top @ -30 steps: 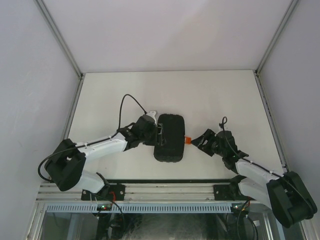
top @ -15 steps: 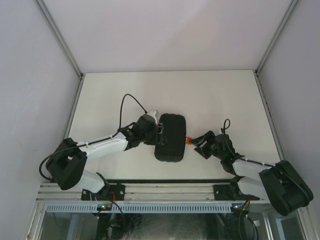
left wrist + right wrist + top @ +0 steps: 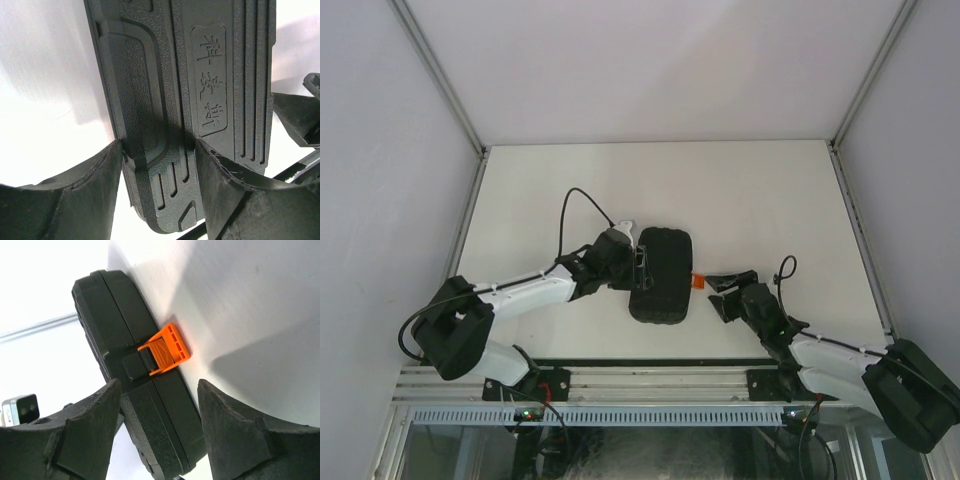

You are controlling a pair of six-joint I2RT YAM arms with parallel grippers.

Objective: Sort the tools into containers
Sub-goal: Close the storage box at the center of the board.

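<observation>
Now, with the left claw clamping the case, bring the open right claw squarely onto the latch.

A raised panel on the lid of the black tool case carried embossed Chinese characters, which could not be read with certainty.

The black tool case is shut, mid-table, long axis running near to far, its pebbled lid embossed with characters. Its orange latch (small, ribbed) juts from the right edge.
</observation>
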